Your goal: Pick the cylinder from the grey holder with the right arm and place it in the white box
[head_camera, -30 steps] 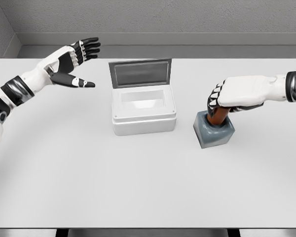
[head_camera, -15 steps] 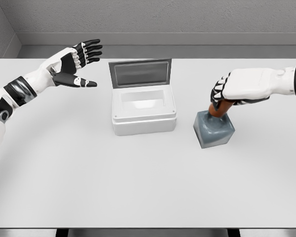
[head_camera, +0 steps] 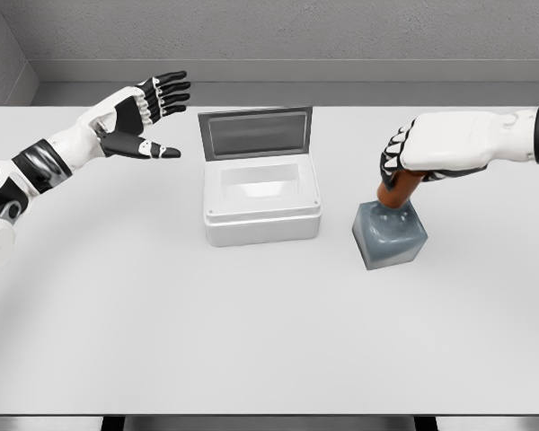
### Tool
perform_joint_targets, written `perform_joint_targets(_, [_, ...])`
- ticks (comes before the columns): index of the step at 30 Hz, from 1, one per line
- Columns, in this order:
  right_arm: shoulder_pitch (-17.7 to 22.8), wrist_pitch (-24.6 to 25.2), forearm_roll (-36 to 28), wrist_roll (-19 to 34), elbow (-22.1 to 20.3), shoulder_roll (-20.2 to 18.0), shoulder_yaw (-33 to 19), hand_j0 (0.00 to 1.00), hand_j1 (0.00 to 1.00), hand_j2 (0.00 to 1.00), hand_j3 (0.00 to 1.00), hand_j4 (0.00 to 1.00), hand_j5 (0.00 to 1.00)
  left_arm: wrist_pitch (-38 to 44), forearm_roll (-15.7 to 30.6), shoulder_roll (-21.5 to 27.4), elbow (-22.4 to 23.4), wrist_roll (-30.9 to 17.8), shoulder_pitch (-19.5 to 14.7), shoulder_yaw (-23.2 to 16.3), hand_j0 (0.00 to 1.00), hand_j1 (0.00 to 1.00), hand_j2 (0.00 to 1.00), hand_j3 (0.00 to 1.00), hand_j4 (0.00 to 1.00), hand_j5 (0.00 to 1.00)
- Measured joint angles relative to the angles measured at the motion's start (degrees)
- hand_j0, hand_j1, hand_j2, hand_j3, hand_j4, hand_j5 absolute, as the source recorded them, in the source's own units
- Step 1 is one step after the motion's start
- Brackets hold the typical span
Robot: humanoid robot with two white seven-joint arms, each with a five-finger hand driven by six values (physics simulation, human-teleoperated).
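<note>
Right hand (head_camera: 436, 148) is clenched around the top of the cylinder (head_camera: 395, 193), whose lower end is just above the mouth of the holder (head_camera: 391, 233). The whole brown stretch below the curled fingers (head_camera: 393, 162) shows, down to its rounded end, so none of it is down in the socket. Its long axis runs nearly upright, leaning a little toward the hand, so the way on looks to be straight up along that line before any sideways travel. Box (head_camera: 261, 205) lies to the hand's left, near the holder but apart from it, its lid (head_camera: 255, 133) standing open at the back and its cavity bare. Left hand (head_camera: 135, 112) hangs spread and holding nothing beyond the box's far side, well away from the cylinder; the right is plainly the nearer one.

Cylinder reads as smooth, rust-brown and round. Holder is a squat grey block, glossy, with rounded corners. Box is matte white plastic with a dark lid panel. All rest on a plain pale table (head_camera: 251, 341)
</note>
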Motion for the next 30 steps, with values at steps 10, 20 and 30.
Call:
perform_joint_targets(10, [-1.32, 0.0, 0.0, 0.0, 0.24, 1.6, 0.03, 0.51, 0.51, 0.51, 0.51, 0.51, 0.51, 0.0, 0.08, -0.02, -0.12, 0.0, 0.0, 0.0, 1.0, 1.0, 1.0, 1.0, 1.0, 1.0])
perform_joint_targets(20, [-2.81, -0.01, 0.03, 0.01, 1.43, 4.23, 0.33, 0.51, 0.51, 0.51, 0.51, 0.51, 0.51, 0.0, 0.06, -0.02, -0.17, 0.0, 0.0, -0.02, 1.0, 1.0, 1.0, 1.0, 1.0, 1.0])
perform_joint_targets(30, [-3.6, 0.0, 0.19, 0.01, 4.61, 8.04, 0.47, 0.51, 0.51, 0.51, 0.51, 0.51, 0.51, 0.0, 0.02, -0.06, -0.19, 0.0, 0.0, -0.08, 1.0, 1.0, 1.0, 1.0, 1.0, 1.0])
